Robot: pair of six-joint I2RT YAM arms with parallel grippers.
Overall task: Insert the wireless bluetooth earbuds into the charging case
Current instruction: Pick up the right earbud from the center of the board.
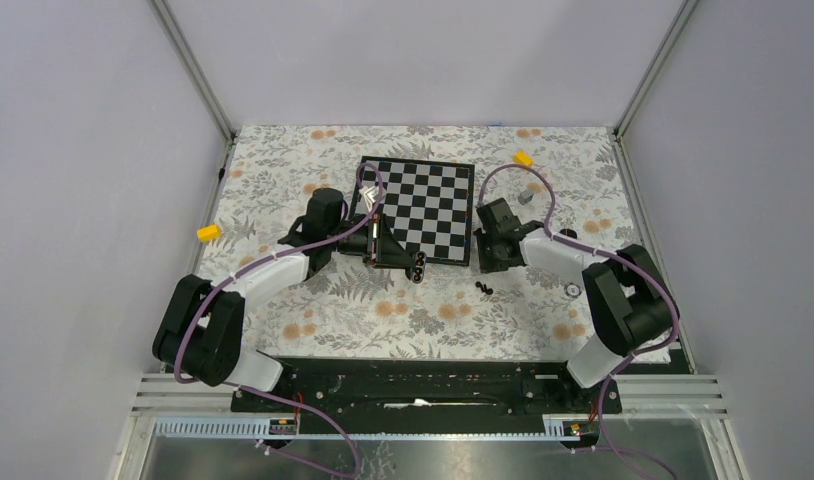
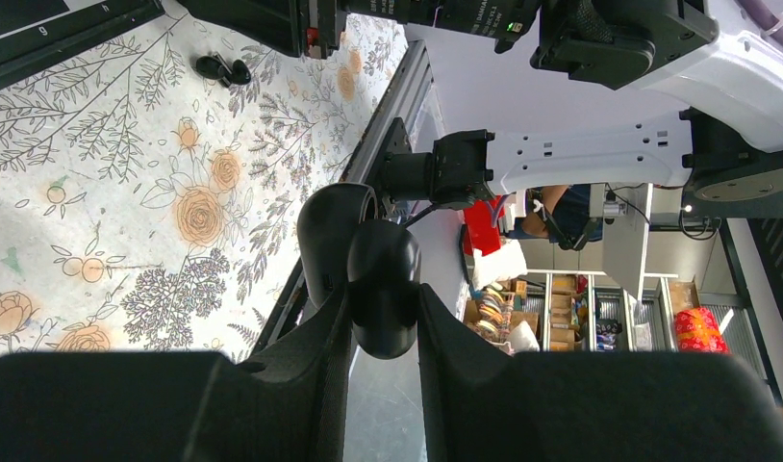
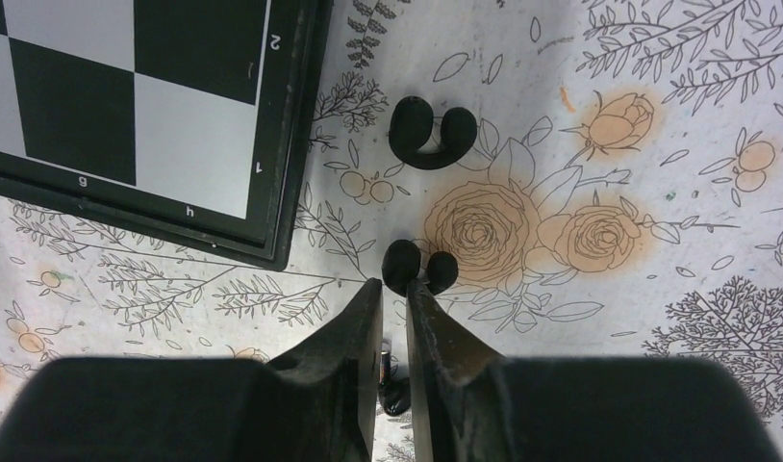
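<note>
Floral table (image 1: 433, 320): left gripper (image 2: 385, 296) clamps charging case (image 2: 361, 252), interior hidden; right gripper's (image 3: 395, 289) state unclear.

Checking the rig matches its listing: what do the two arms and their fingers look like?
The left arm and right arm have white shell links between bulky black joints, with a purple cable looping along each. The left gripper and right gripper carry matte black fingers, broad at the base and tapering to the tips. I can read no markings.
</note>
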